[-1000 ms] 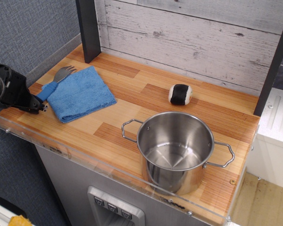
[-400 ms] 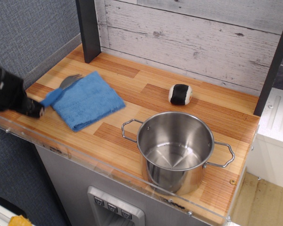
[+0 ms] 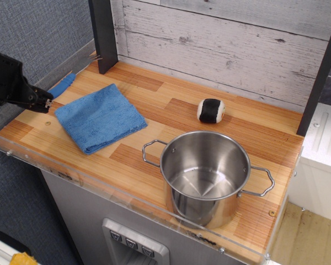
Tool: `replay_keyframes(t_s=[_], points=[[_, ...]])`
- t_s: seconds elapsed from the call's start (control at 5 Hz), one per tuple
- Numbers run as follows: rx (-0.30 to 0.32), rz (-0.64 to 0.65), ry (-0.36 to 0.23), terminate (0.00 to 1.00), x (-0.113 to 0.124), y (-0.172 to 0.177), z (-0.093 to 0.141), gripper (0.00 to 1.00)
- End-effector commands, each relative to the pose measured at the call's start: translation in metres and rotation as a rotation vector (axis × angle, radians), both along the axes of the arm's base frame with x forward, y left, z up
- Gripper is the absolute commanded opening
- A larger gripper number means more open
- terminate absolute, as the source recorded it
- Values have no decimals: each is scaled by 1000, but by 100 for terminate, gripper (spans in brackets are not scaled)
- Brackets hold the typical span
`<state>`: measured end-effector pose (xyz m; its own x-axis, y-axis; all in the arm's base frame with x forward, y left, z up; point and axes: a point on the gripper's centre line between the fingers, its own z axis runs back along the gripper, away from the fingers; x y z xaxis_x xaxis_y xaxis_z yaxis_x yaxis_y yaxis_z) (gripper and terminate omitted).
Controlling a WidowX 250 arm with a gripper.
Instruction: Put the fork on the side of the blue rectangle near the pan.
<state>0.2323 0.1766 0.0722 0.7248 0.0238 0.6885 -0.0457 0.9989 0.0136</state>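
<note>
The fork's bright-blue handle [image 3: 61,86] sticks out from my gripper [image 3: 44,101] at the far left. It is lifted off the counter and points toward the back. Its grey head is hard to make out against the wall, with the tines near the black post. My gripper is shut on the handle's near end. The light-blue cloth [image 3: 100,116] lies flat on the wooden counter, just right of the gripper. The steel pot [image 3: 205,178] stands at the front right, well apart from the cloth.
A black-and-white ball [image 3: 211,110] lies behind the pot. A black post [image 3: 102,34] stands at the back left. A clear plastic rim [image 3: 99,190] runs along the counter's front edge, and a white plank wall closes the back.
My gripper took the fork by its handle and lifted it up and back, off the cloth's left side. The cloth slid slightly to the right.
</note>
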Motion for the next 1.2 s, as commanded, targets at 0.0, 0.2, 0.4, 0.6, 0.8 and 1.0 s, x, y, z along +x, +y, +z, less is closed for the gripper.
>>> replay_keyframes(t_s=[0.0, 0.2, 0.4, 0.6, 0.8, 1.0], points=[[-10, 2, -62, 0, 1, -7, 34, 0], [-49, -48, -96, 0, 3, -38, 50, 0], [-79, -107, -92, 0, 0, -70, 52, 0], [-89, -157, -61, 0, -7, -94, 43, 0], [-97, -188, -14, 0, -12, -109, 22, 0], [-79, -202, 32, 0, -12, -113, 1, 0]])
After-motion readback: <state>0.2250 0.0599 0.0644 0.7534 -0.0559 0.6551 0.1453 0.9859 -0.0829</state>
